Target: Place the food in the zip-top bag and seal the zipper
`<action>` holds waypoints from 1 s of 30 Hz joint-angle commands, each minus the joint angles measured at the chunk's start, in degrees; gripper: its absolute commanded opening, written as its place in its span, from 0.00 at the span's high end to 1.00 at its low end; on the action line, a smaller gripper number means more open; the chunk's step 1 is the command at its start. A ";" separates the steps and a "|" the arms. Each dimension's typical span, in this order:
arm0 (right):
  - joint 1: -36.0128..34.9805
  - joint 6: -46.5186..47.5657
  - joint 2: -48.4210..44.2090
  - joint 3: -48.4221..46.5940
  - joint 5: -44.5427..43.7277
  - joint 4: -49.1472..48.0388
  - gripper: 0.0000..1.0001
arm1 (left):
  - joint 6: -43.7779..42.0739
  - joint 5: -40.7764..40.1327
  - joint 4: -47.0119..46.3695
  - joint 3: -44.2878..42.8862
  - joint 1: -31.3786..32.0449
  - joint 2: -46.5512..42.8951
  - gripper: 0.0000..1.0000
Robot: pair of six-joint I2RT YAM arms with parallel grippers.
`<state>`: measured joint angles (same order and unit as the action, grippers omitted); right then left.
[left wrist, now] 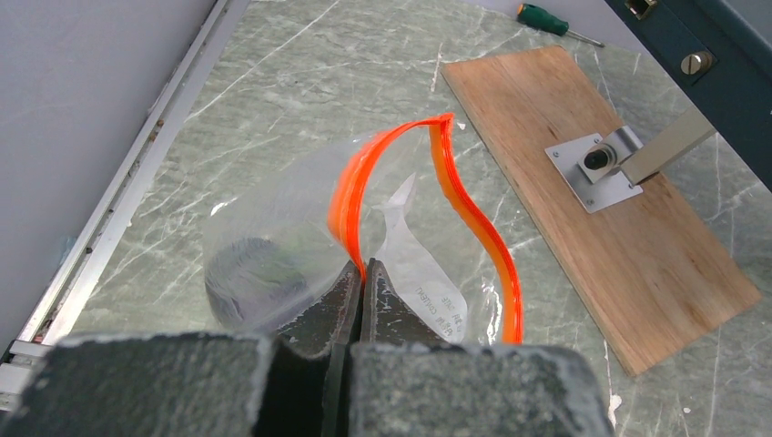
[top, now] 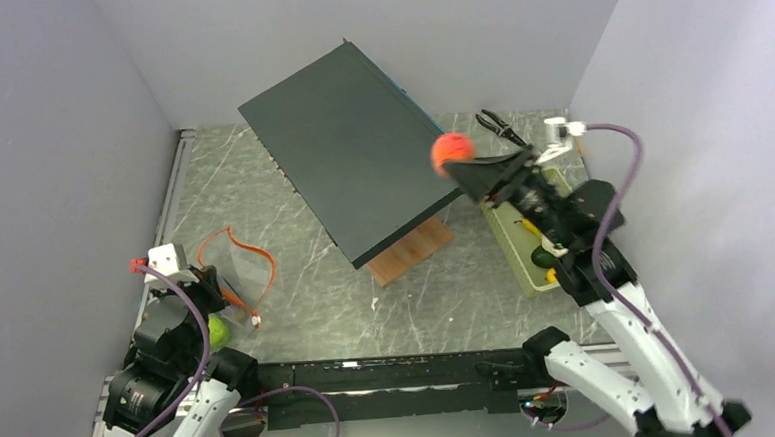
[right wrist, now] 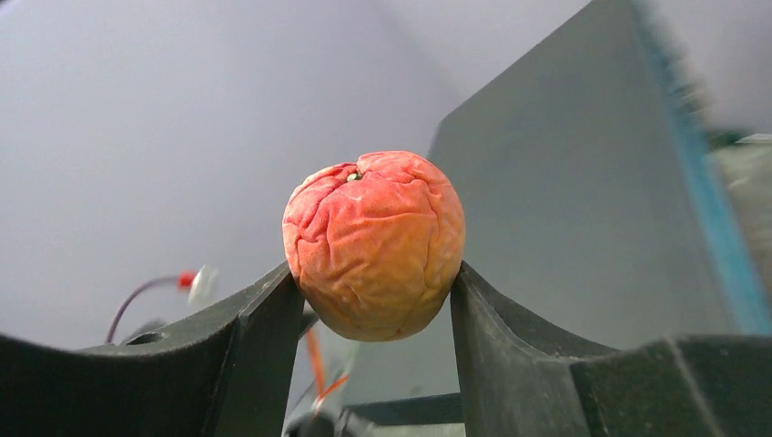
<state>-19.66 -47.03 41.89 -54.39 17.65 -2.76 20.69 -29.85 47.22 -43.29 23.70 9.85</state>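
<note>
Two pincers share the work here, one steadying and one carrying. The left pincer (left wrist: 360, 273) is clenched on the near rim of the bag (left wrist: 273, 209), pinching it right where the orange-red zipper (left wrist: 473, 228) dips toward the fingers. I judge the grip is there to stop the thin plastic sliding on the tabletop (left wrist: 300, 82) and to hold the mouth up. The two sides of the zipper bow apart into an open loop, so the mouth gapes upward and away from the left arm, ready to take something from above. A dark rounded shape (left wrist: 255, 282) shows through the plastic deep in the bag, too blurred to name. The right pincer (right wrist: 371, 271) grasps a wrinkled reddish-orange toy fruit (right wrist: 373, 241) between its two fingers, squeezing it at its widest part so it sits centred and is unlikely to roll out. That fruit is well apart from the bag, raised high and far to the bag's right. It is lifted, I think, so it can pass over the slanted dark panel (top: 360, 160) that stands between it and the bag. The pale green tray (top: 513, 247), also far to the bag's right, has more pieces in it, so the filling looks only partly done and the zipper is not yet sealed.
</note>
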 commanded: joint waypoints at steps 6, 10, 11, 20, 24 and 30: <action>-40.23 16.64 21.13 -13.98 -19.93 -0.02 1.00 | 0.68 -1.18 -1.21 0.05 0.37 -0.62 1.00; -54.10 27.90 33.35 -24.02 -33.89 5.96 1.00 | 0.97 -1.63 -0.76 -0.12 0.67 -0.36 1.00; -58.20 32.08 36.60 -26.63 -38.64 6.57 1.00 | 1.12 -1.88 -0.52 -0.16 0.83 -0.42 1.00; -61.98 36.45 48.60 -34.41 -43.77 8.61 0.99 | 1.78 -3.55 -0.04 -0.31 1.50 -2.18 1.00; -61.90 37.62 53.25 -38.78 -44.05 10.56 0.98 | 1.88 -3.68 -0.02 -0.31 1.68 -2.29 1.00; -60.88 38.53 60.02 -44.81 -43.43 11.42 0.93 | 2.15 -4.18 0.37 -0.43 2.02 -2.59 1.00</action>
<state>-81.32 -10.13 98.78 -93.93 -25.06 8.54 22.11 -32.49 48.10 -43.29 25.26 8.08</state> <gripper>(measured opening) 0.576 0.013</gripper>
